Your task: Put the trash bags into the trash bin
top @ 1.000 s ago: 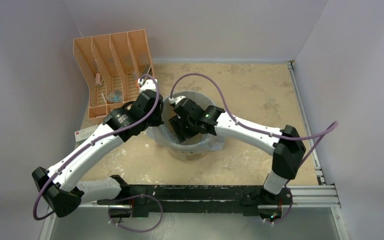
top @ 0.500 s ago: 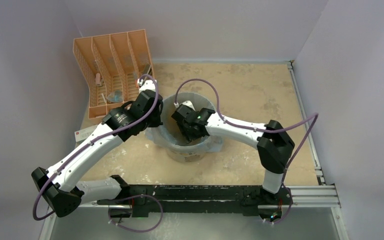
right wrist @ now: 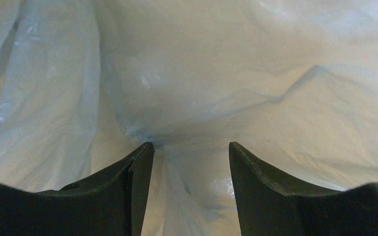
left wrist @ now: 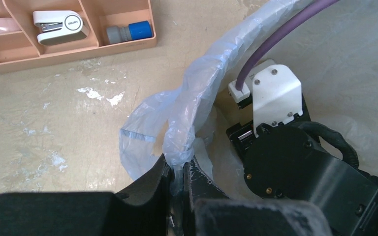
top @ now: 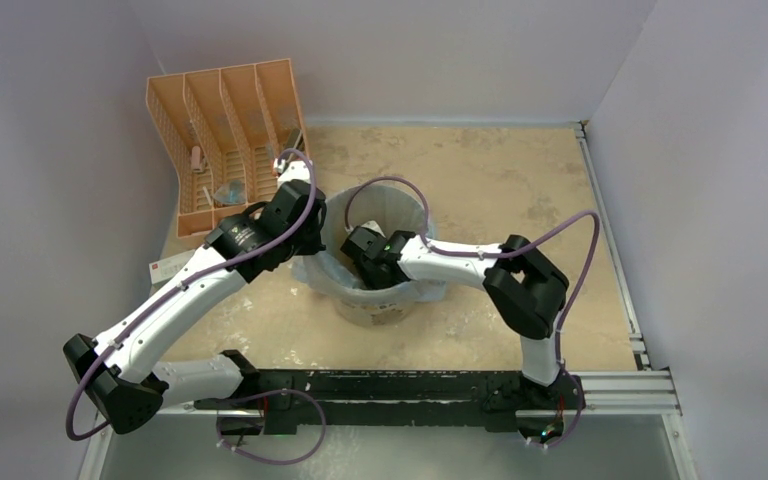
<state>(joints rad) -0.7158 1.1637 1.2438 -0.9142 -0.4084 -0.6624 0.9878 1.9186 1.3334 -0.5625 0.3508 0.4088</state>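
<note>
The trash bags are one thin light-blue bag [top: 405, 212] spread inside the trash bin [top: 380, 312], its edge hanging over the rim. The bin is a cream bucket at the table's middle. My left gripper [top: 312, 243] is at the bin's left rim. In the left wrist view it [left wrist: 179, 169] is shut on a bunched strip of the bag's edge [left wrist: 197, 93]. My right gripper [top: 358, 262] reaches down inside the bin. In the right wrist view its jaws [right wrist: 191, 147] stand open, tips pressed against the bag's film [right wrist: 226, 73], nothing pinched between them.
An orange slotted organizer rack [top: 225, 140] stands at the back left, close to the left arm; a white stapler [left wrist: 59, 25] lies in it. A white card [top: 165, 268] lies at the table's left edge. A metal rail [top: 610, 250] runs along the right side.
The right arm has folded in and pushed its gripper deeper inside the bin, its jaws narrowing slightly. The left gripper has kept its hold at the rim.
</note>
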